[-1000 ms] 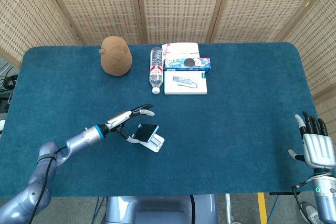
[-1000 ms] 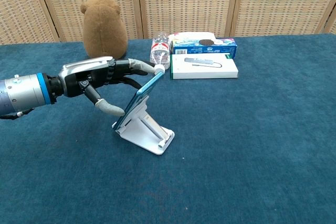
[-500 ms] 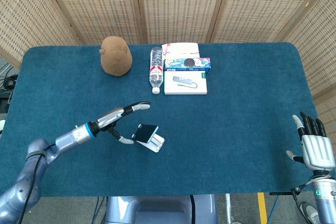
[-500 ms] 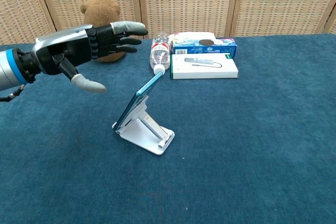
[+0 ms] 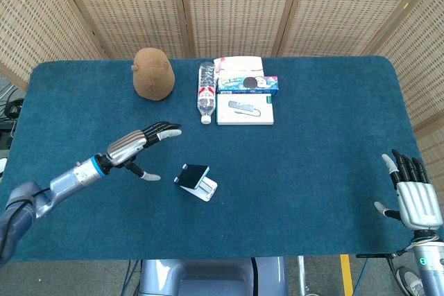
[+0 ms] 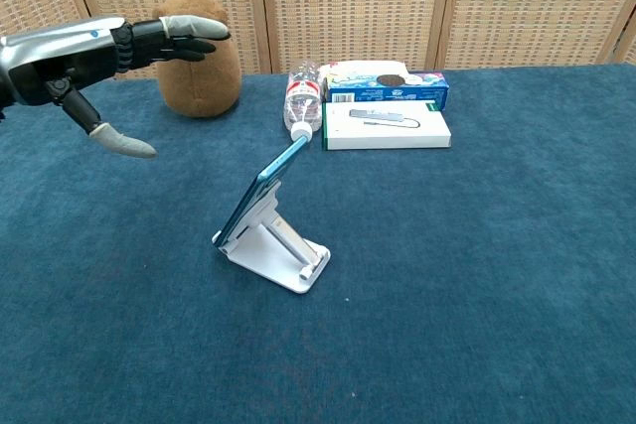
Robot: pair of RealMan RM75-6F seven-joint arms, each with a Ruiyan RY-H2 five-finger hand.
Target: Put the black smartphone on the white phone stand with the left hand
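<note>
1. Squarely on its cradle, the black smartphone point(image 5: 193, 173) leaned back on the white phone stand point(image 6: 279, 253), its lower edge caught in the stand's front lip and its top edge tilted toward the right.
2. Left of the stand and clear of it, the left hand point(image 6: 75, 49) hovered above the blue tablecloth point(image 5: 319, 136) with fingers spread apart and thumb pointing down, holding nothing.
3. Far to the right of the stand, at the table's near corner, the right hand point(image 5: 415, 195) hovered level with fingers pointing toward the back of the table and slightly splayed, also empty.
4. Behind the stand, a clear water bottle point(image 5: 206, 90) lay on its side, its cap pointing toward the stand.
5. Right of the bottle sat a white box point(image 5: 244, 109), with a blue cookie box point(image 5: 248, 84) just behind it.
6. Left of the bottle, a brown plush toy point(image 5: 153, 73) sat near the table's far edge, in front of the wicker screen panels point(image 5: 229, 5).
</note>
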